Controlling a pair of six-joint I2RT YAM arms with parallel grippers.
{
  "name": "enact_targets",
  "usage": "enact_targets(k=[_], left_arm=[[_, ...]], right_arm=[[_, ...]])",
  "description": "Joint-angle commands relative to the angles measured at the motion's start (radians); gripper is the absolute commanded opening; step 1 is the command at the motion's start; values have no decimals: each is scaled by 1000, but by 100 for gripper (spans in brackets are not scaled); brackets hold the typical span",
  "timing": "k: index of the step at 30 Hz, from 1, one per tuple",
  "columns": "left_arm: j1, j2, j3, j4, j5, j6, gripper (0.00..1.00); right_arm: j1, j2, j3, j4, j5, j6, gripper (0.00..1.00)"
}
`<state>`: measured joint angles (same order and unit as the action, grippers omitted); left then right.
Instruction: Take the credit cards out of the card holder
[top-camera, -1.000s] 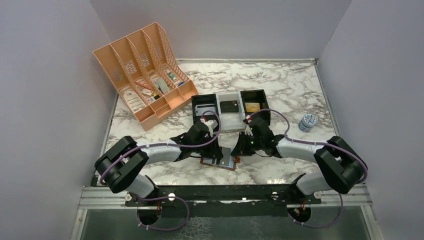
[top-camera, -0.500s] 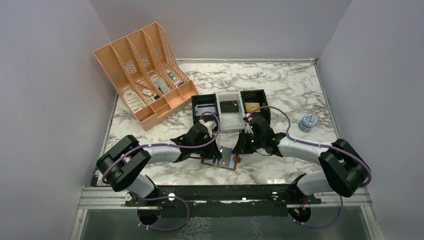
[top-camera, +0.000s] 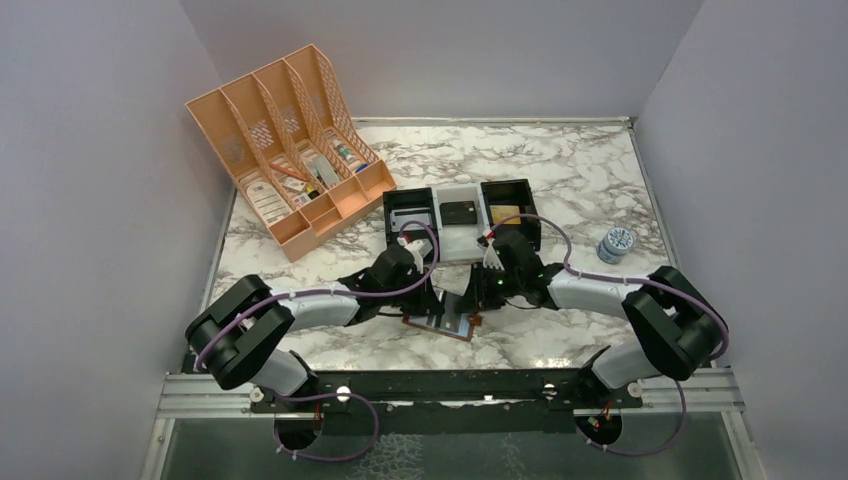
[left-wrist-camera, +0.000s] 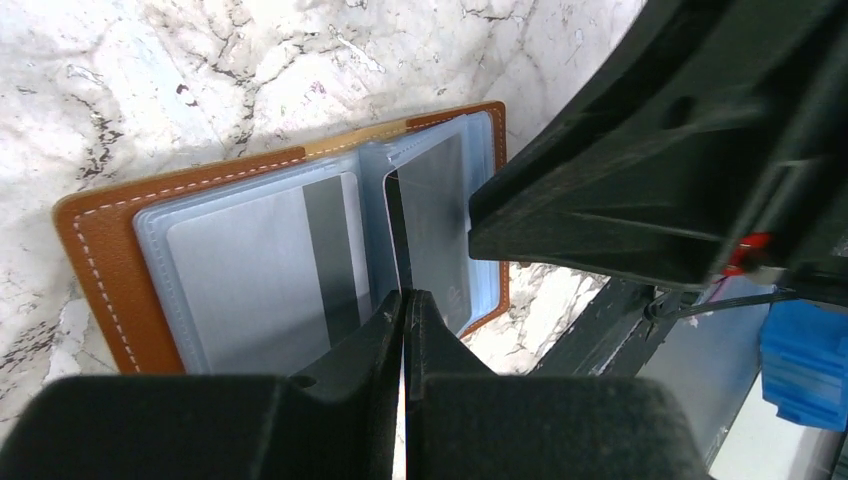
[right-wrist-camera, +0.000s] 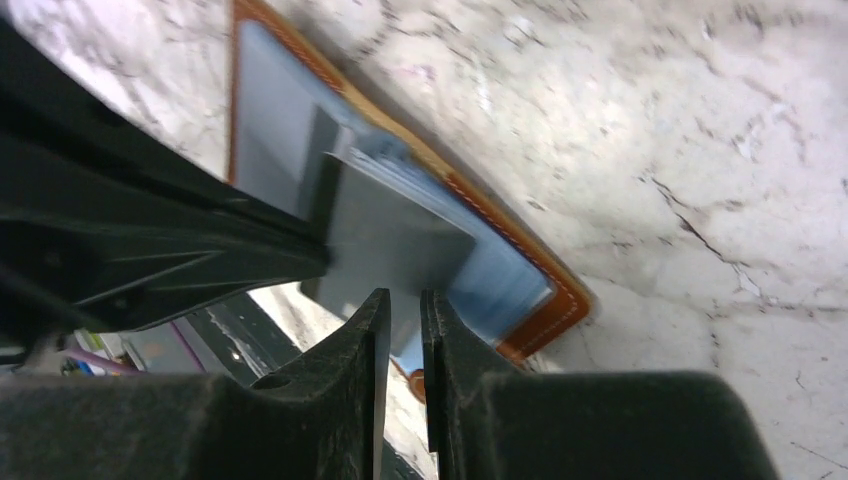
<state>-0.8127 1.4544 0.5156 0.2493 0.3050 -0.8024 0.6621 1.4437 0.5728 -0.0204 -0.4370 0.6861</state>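
You are working the wallet (left-wrist-camera: 100, 262), spread on the table (left-wrist-camera: 250, 60) with cards (left-wrist-camera: 255, 275) in its sleeves (left-wrist-camera: 440, 205): left gripper (left-wrist-camera: 403, 300) shut at a sleeve's edge, right gripper (right-wrist-camera: 403, 305) barely parted, empty. The cards are looking light, stiff and slick: pinch an exposed edge.

Tan-brown card holder (left-wrist-camera: 100, 270), white-grey marbled table (left-wrist-camera: 200, 60)
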Motion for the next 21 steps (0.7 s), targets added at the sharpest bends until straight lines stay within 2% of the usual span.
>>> enact_targets(k=[1,5,13,16,20,21], left_arm=[[0,-33,-14,-20,-19,2,6],[0,-16,-51,70,32,-57,14],[0,-25,-70,120,32,-100,17],[1,-37,-79,133,21,-122,14],[0,-43,-91,156,18,-151,0],[0,-49,-96,156,11,-157,0]], right_arm=[[4,38,-28,7,28,41,19],[5,34,-47,2,83,53,18],[5,42,-68,8,101,64,17],[5,53,-71,13,110,64,17],[5,66,-77,17,120,64,17],[4,66,-79,17,127,66,17]])
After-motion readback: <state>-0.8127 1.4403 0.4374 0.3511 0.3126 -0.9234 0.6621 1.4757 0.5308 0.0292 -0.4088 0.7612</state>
